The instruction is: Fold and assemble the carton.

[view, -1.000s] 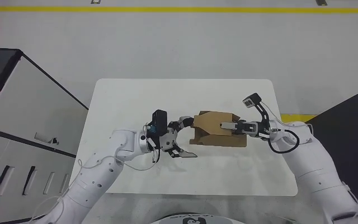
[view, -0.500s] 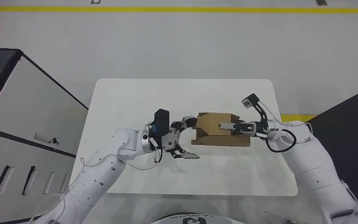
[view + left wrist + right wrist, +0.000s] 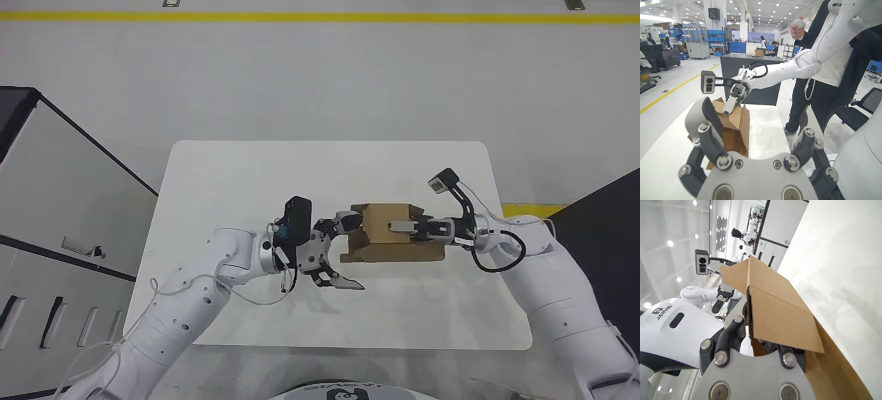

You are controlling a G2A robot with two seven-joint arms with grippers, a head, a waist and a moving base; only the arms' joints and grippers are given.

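The carton (image 3: 382, 246) sits on the white table (image 3: 250, 170), a little toward 3 o'clock from the table's middle in the top view. It is brown and partly set up, with flaps standing loose at its 9 o'clock end. My left gripper (image 3: 346, 252) is at that 9 o'clock end with its jaws spread wide. One finger (image 3: 345, 218) lies at the carton's 10 o'clock corner, touching the cardboard or all but touching it. The other finger (image 3: 348, 283) points toward 5 o'clock over bare table, apart from the carton. In my left wrist view that padded finger (image 3: 702, 117) overlaps the carton's open end (image 3: 734, 125), and the hollow inside shows beside it. My right gripper (image 3: 405, 226) comes in from 3 o'clock across the top of the carton, its jaws pinched on its roughly level top panel. In my right wrist view the panel's cut edge (image 3: 749, 313) runs down between my fingers, and the rest of the carton (image 3: 776, 306) stretches away over the table.
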